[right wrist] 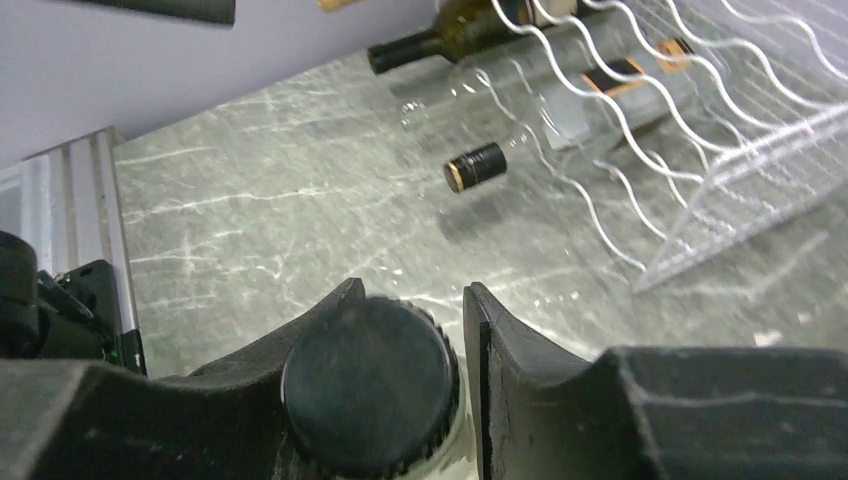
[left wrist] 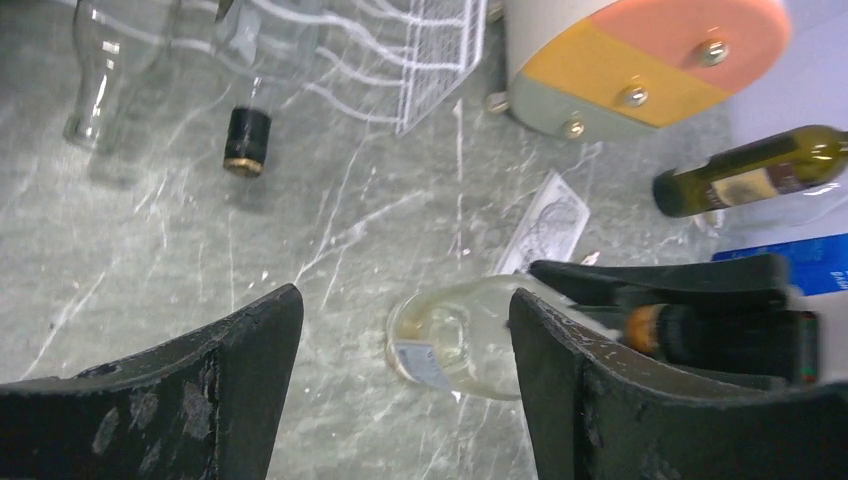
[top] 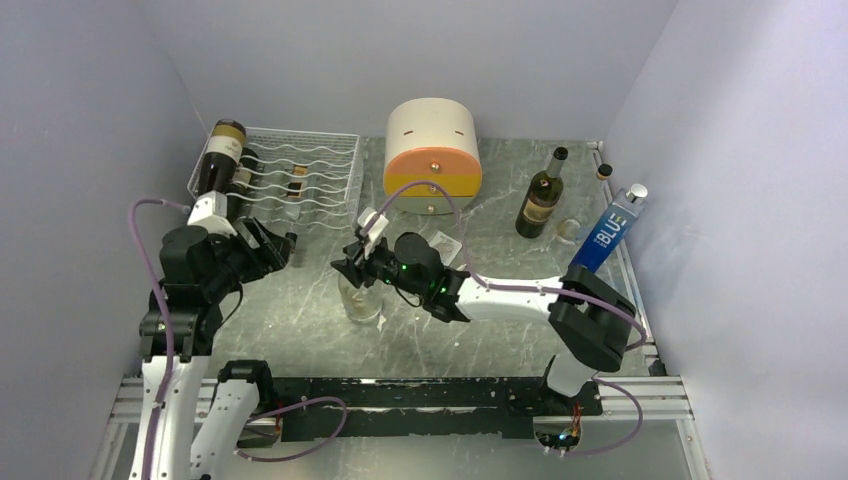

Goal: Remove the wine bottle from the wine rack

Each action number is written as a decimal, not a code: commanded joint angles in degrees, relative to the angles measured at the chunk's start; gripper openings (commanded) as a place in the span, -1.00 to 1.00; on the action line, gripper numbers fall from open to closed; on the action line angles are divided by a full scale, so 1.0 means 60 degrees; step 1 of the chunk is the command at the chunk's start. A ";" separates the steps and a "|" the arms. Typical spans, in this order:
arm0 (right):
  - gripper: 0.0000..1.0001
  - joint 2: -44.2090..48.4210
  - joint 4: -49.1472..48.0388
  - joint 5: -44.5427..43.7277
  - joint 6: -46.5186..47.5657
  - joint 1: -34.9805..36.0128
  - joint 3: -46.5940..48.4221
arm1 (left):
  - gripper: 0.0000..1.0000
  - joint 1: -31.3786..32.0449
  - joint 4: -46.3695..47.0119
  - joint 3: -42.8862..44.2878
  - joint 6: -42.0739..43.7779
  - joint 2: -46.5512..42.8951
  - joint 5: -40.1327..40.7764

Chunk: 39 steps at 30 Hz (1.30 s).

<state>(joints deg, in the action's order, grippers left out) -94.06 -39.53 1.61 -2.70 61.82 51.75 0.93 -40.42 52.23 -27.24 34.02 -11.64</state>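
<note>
The white wire wine rack (top: 310,180) stands at the back left and holds several bottles lying down. A dark bottle (top: 220,160) rests on its left top. A clear wine bottle (top: 360,300) stands on the table in front of the rack. My right gripper (top: 358,262) is shut round its neck; the black cap (right wrist: 370,385) sits between the fingers (right wrist: 500,340). My left gripper (top: 285,245) is open and empty by the rack's front left corner. In the left wrist view the clear bottle's base (left wrist: 450,340) shows between its open jaws.
A round cream-and-orange cabinet (top: 432,155) stands at the back centre. A green bottle (top: 540,195) and a blue bottle (top: 608,235) stand at the right, near a rail. A paper card (top: 445,245) lies behind my right wrist. A clear, black-capped bottle (right wrist: 475,165) pokes out of the rack.
</note>
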 commanded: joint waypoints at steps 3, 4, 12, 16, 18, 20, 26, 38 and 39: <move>-1.00 0.1877 0.1930 -0.1425 -0.1251 -0.0360 0.0855 | 0.58 0.0050 0.0420 -0.0706 0.0076 -0.0363 0.0720; -1.00 0.2175 0.2201 -0.1590 -0.1341 -0.0493 0.0766 | 0.59 0.0050 0.0414 -0.0774 0.0000 -0.0438 0.0802; -1.00 0.4709 0.5261 -0.3486 -0.1615 -0.1637 0.0370 | 0.58 0.0050 0.0946 -0.1196 0.0116 -0.0794 0.0489; -1.00 0.6076 0.6415 -0.5055 -0.1508 -0.2144 0.0282 | 0.57 0.0050 0.1041 -0.1316 0.0142 -0.0890 0.0348; -1.00 0.6531 0.6734 -0.5913 -0.1387 -0.2491 0.0178 | 0.57 0.0043 0.1078 -0.1348 0.0146 -0.1006 0.0302; -1.00 0.6766 0.7163 -0.6779 -0.1446 -0.2884 0.0150 | 0.56 0.0036 0.1122 -0.1400 0.0147 -0.1152 0.0315; -1.00 0.6837 0.7849 -0.8361 -0.1708 -0.4162 0.0064 | 0.56 -0.0028 0.1197 -0.1473 0.0146 -0.1520 0.0310; -1.00 0.6037 0.5422 -0.8238 -0.1839 -0.6610 -0.1243 | 0.56 -0.0147 0.1295 -0.1549 0.0220 -0.1958 0.0126; -1.00 0.5958 0.5261 -0.8178 -0.1828 -0.6762 -0.1291 | 0.56 -0.0152 0.1302 -0.1550 0.0219 -0.1998 0.0131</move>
<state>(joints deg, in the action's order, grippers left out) -58.43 5.52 -46.85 -12.23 24.29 43.03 0.43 -34.94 43.33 -26.74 23.51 -9.85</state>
